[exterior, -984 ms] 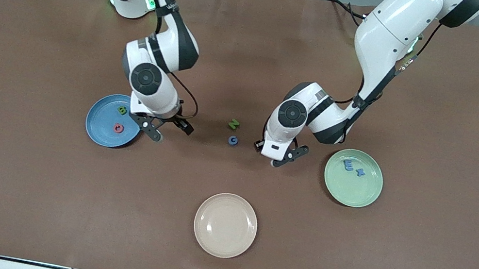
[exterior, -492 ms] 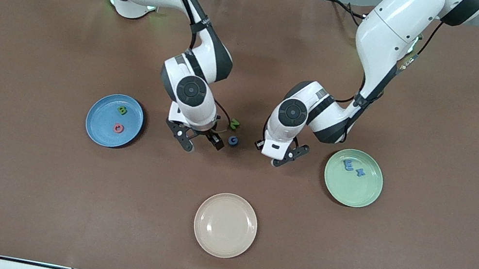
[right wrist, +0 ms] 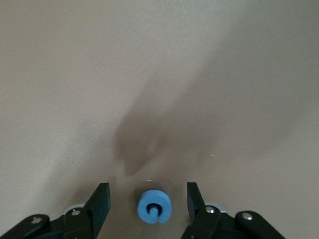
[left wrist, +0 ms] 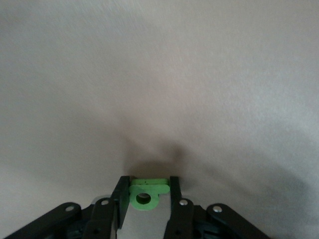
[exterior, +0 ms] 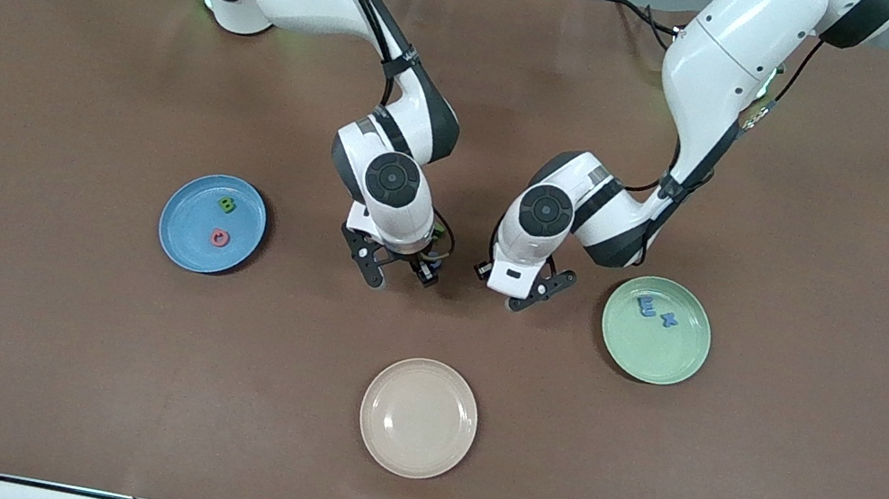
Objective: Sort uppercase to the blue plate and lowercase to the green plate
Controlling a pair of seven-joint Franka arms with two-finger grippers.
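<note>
Matt brown table cloth, glossy plastic-looking cream plate

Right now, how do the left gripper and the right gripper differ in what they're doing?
The left gripper is shut on a green letter; the right gripper is open, its fingers straddling the blue G without touching it. The left gripper is over the table beside the green plate; the right gripper is at mid-table. Both point downward.

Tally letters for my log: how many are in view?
7: B, Q on blue plate; m, x on green plate; green one in left tool; blue G under right tool; another green one beside right tool. Others may be hidden.
</note>
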